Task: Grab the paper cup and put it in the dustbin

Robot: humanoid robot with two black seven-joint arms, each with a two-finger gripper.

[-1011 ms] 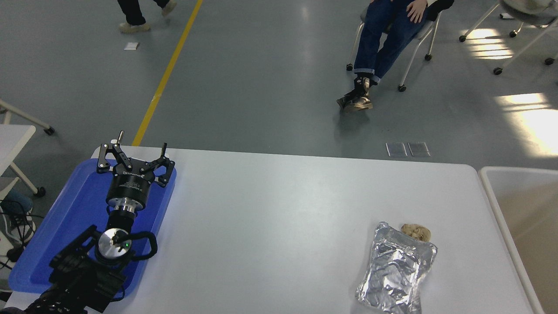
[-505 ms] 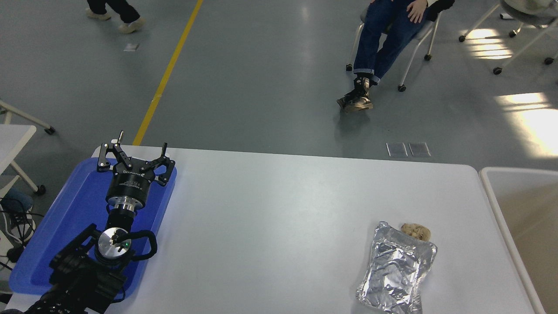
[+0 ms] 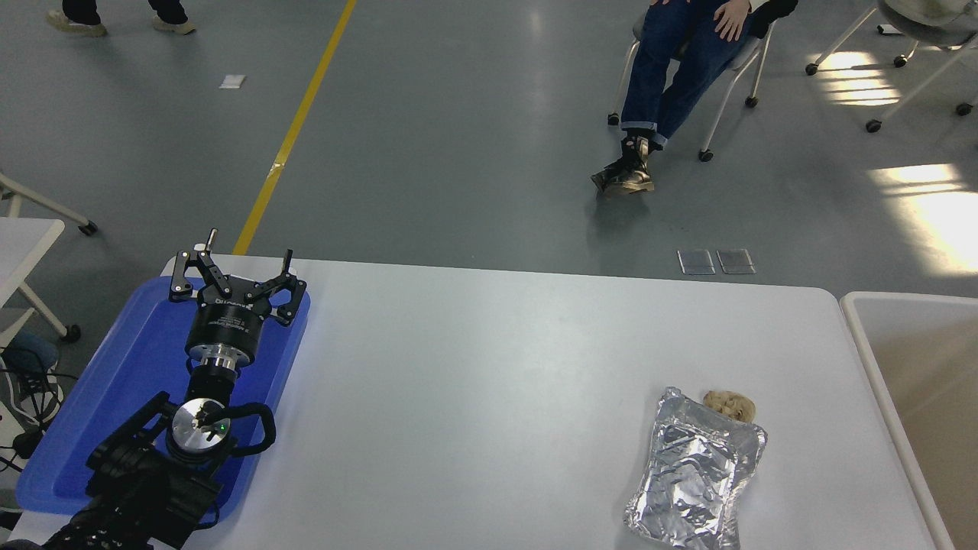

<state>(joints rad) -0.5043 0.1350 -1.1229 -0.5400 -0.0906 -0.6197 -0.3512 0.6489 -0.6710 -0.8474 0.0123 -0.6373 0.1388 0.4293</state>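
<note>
The paper cup is nowhere in view, so we should find it before reaching. Our left gripper [image 3: 233, 269] hangs open and empty over the blue tray [image 3: 114, 382]; the dustbin [image 3: 863, 336] sits at the table's right.

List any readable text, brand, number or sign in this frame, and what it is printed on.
Nothing can be read for certain.
left gripper: a line of white lettering on its black body, too small and blurred to read.
foil bag: no print visible.
blue tray: no print visible.
dustbin: no print visible.
</note>
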